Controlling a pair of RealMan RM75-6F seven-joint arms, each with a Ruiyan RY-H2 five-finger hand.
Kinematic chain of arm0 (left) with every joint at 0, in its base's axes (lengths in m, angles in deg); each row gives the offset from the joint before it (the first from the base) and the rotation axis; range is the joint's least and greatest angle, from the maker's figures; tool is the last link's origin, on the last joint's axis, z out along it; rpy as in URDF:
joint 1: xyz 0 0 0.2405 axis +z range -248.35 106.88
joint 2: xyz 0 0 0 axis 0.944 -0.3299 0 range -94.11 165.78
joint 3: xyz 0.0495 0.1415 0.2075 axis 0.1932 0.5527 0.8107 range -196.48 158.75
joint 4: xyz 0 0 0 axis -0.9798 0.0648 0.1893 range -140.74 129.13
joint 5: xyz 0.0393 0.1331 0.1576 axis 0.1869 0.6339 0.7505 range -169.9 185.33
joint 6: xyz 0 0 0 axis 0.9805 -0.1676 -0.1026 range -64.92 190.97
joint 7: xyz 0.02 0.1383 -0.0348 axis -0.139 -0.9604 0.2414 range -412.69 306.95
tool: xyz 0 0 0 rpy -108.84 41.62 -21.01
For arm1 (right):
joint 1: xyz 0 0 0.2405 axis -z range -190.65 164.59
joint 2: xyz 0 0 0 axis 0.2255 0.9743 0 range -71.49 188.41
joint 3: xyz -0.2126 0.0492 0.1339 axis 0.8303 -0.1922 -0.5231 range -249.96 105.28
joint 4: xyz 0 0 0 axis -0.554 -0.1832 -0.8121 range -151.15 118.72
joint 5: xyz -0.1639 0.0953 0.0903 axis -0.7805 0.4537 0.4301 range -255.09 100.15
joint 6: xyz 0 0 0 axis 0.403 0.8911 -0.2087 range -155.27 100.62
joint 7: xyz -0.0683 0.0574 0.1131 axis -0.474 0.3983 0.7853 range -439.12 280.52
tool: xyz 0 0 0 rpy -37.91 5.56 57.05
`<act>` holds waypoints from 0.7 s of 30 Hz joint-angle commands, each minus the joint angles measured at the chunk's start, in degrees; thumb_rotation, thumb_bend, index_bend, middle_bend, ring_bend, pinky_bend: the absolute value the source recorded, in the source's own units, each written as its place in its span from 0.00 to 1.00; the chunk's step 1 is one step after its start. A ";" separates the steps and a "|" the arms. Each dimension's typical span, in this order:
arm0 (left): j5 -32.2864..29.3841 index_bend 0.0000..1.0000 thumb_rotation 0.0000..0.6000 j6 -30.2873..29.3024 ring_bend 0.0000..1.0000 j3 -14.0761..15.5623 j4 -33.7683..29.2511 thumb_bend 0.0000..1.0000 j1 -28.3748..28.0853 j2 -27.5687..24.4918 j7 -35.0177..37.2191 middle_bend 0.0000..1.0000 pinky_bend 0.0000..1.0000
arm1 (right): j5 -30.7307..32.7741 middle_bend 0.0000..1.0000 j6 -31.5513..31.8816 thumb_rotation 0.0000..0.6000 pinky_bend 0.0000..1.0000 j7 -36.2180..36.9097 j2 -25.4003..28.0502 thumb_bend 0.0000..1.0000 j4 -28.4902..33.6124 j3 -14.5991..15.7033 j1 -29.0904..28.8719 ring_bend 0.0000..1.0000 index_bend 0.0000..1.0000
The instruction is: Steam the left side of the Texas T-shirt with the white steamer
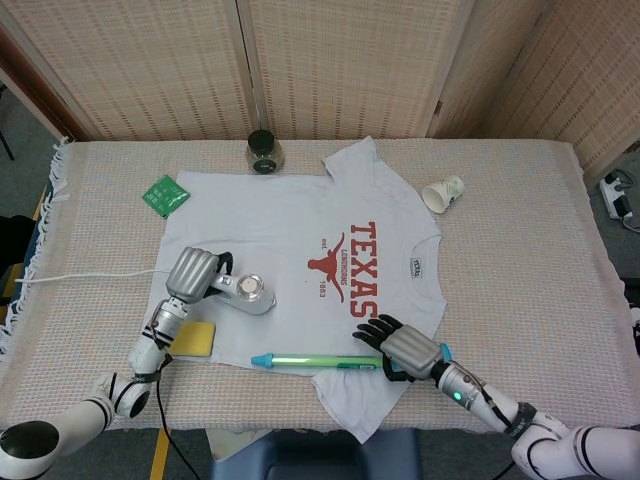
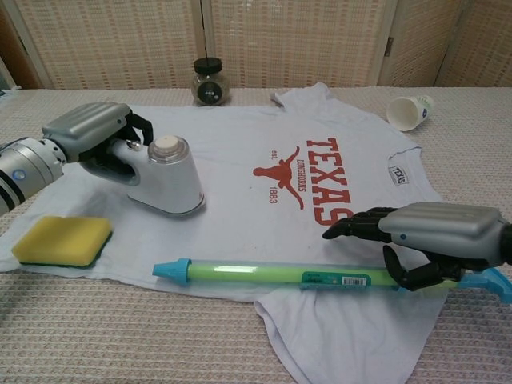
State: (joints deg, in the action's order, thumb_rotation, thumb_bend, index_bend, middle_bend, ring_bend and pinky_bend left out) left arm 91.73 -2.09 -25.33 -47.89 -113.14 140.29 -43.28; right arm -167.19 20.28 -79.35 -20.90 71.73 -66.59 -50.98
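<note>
The white Texas T-shirt (image 1: 310,235) (image 2: 240,200) lies flat on the table, red print at its middle. My left hand (image 1: 192,276) (image 2: 92,132) grips the handle of the white steamer (image 1: 248,294) (image 2: 166,176), whose base rests on the shirt's left part. My right hand (image 1: 405,349) (image 2: 436,234) rests on the shirt's near right corner, fingers extended, the palm over the end of a green and blue rod (image 1: 320,360) (image 2: 280,274).
A yellow sponge (image 1: 197,338) (image 2: 61,239) lies by the shirt's near left edge. A dark-lidded jar (image 1: 265,151) (image 2: 209,81) stands at the back, a tipped paper cup (image 1: 442,192) (image 2: 410,110) at the right, a green packet (image 1: 165,193) at the left. The steamer's white cord (image 1: 80,272) trails left.
</note>
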 commanded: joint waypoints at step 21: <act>-6.46 0.84 1.00 7.40 0.93 -2.31 18.63 0.56 5.01 1.93 9.70 1.00 0.78 | 0.42 0.03 -0.62 0.49 0.01 -1.46 0.05 1.00 0.91 -0.27 -0.34 0.00 0.00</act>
State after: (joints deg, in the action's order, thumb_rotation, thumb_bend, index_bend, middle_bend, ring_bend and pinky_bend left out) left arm 86.07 4.38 -27.14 -30.77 -108.78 141.91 -34.77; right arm -166.80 19.68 -80.77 -20.88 72.61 -66.84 -51.31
